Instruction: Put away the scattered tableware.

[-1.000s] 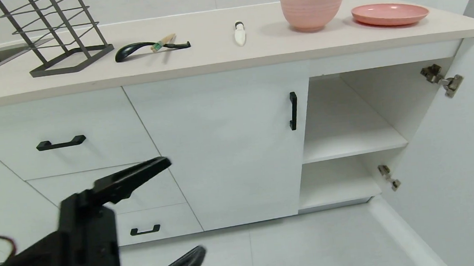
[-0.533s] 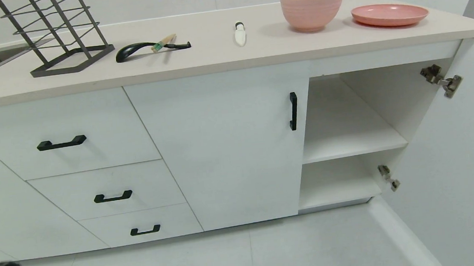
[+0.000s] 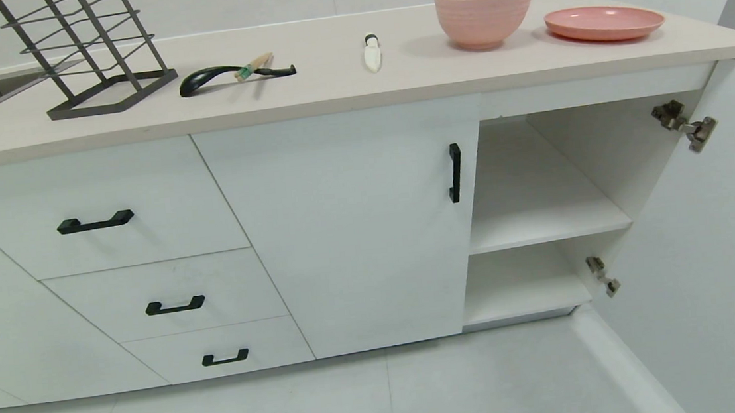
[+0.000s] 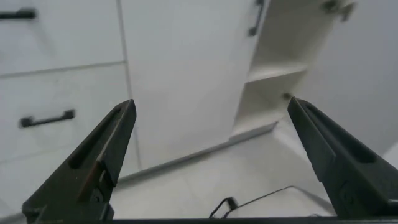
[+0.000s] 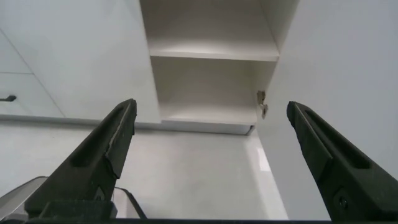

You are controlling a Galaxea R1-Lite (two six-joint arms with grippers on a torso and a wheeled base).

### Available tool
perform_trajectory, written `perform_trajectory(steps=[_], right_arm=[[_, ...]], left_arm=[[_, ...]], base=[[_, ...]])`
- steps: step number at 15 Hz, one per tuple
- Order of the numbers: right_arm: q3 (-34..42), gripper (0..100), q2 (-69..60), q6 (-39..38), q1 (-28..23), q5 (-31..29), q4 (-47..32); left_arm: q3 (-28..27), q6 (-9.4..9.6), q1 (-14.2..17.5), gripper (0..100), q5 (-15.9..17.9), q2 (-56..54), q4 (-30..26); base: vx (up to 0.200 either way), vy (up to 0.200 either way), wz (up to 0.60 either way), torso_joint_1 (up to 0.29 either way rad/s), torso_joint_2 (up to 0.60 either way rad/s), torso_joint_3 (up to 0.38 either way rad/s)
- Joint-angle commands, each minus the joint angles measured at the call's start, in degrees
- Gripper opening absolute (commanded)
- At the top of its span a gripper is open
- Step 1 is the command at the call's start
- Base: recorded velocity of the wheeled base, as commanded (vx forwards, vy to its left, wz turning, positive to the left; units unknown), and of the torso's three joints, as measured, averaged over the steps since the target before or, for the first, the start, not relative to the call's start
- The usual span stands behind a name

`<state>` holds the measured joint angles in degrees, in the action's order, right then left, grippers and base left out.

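Up on the worktop, in the head view, a pink bowl stood just beside a pink plate near the right end. A small white utensil lay midway along. A black spoon, crossed by a wooden-handled item, lay beside a wire rack. Below bowl and plate the cupboard stood open.

From the left wrist view, the left gripper hung released, jaws spread wide with nothing between them, facing the drawers.

From the right wrist view, the right gripper was likewise released, facing the cupboard's shelves.
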<state>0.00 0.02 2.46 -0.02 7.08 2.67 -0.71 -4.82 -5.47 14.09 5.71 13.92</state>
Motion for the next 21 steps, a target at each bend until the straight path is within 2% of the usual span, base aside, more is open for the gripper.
perform_trajectory(steps=[1,2,3,4,5,7,10,15,17,20,21], right_arm=[[0.0,100,0.0,-0.2,0.0,-0.1,0.1],[0.0,100,0.0,-0.5,-0.1,-0.1,0.1],[0.0,100,0.0,-0.7,-0.1,-0.5,0.2],[0.0,100,0.0,-1.1,-0.1,-1.9,0.2],[0.0,100,0.0,-1.4,-0.2,-4.1,0.2],[0.0,100,0.0,-1.5,-0.1,-4.6,0.2],[0.0,100,0.0,0.1,-0.1,-4.2,0.0],[-0.1,100,0.0,-0.2,-0.1,-5.1,-3.1],[-0.1,100,0.0,-0.2,-0.1,-5.1,-3.0],[-0.1,100,0.0,-1.1,-0.1,-5.3,-3.0],[-0.1,100,0.0,-1.1,-0.1,-5.3,-3.0]], left_arm=[[0.5,3.67,5.8,100,-1.9,-5.7,-5.8],[0.5,7.10,5.8,100,-4.4,-5.7,-10.8],[0.6,8.42,5.8,100,-11.2,-5.7,-12.2],[0.7,8.59,5.8,100,-14.8,-5.7,-12.7],[0.7,8.07,5.8,100,-15.9,-5.7,-12.8],[0.6,7.80,5.8,100,-15.4,-5.7,-14.0],[0.7,8.51,5.7,100,-13.6,-5.7,-13.9],[0.7,5.52,5.7,100,-13.7,-5.7,-13.9],[0.7,5.61,5.7,100,-14.4,-5.7,-13.9],[0.7,6.75,5.7,100,-14.7,-5.7,-14.0],[0.7,6.05,5.7,100,-14.8,-5.7,-14.0]], base=[[0.000,0.000,0.00,0.000,0.00,0.000],[0.000,0.000,0.00,0.000,0.00,0.000],[0.000,0.000,0.00,0.000,0.00,0.000],[0.000,0.000,0.00,0.000,0.00,0.000],[0.000,0.000,0.00,0.000,0.00,0.000],[0.000,0.000,0.00,0.000,0.00,0.000],[0.000,0.000,0.00,0.000,0.00,0.000],[0.000,0.000,0.00,0.000,0.00,0.000],[0.000,0.000,0.00,0.000,0.00,0.000],[0.000,-0.200,0.00,0.002,0.00,0.004],[0.000,0.000,0.00,0.000,0.00,0.000]])
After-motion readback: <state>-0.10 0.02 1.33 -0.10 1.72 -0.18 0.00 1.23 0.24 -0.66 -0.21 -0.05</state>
